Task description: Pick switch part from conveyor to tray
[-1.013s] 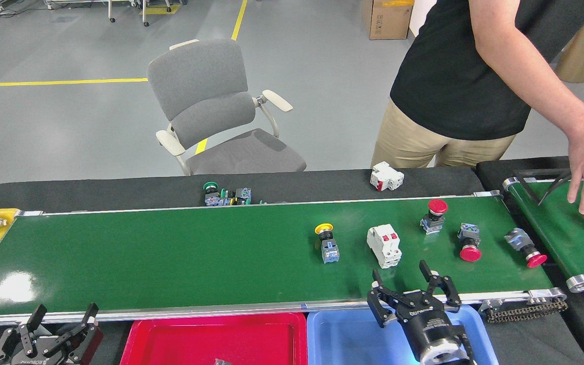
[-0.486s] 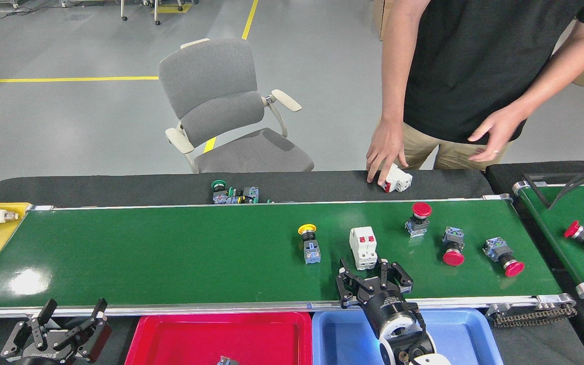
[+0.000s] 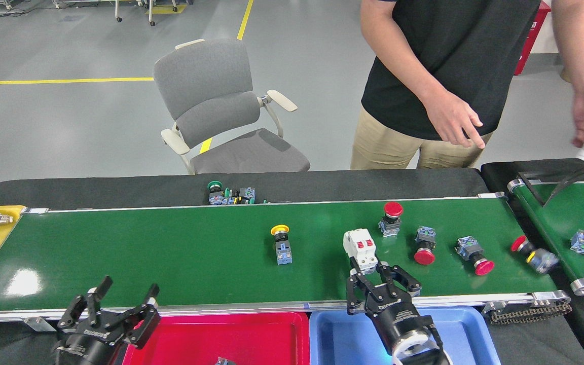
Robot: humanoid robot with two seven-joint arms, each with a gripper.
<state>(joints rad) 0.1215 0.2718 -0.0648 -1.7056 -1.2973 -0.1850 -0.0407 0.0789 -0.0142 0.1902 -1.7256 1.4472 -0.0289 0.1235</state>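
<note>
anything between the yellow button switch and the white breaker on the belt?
Head view: nothing. Only bare green conveyor lies between the yellow button switch and white breaker.

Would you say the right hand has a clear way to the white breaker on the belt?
Probably yes: the right hand is open just short of the white breaker, with only bare belt between; the red buttons stand off to the side.

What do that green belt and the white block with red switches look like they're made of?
The conveyor looks like smooth rubber or PVC with a slight sheen: a glare patch shows near its left end. Its edge rails look like bare silver metal, probably aluminium. The white switch part looks like moulded hard plastic, matte, with red plastic toggles.
</note>
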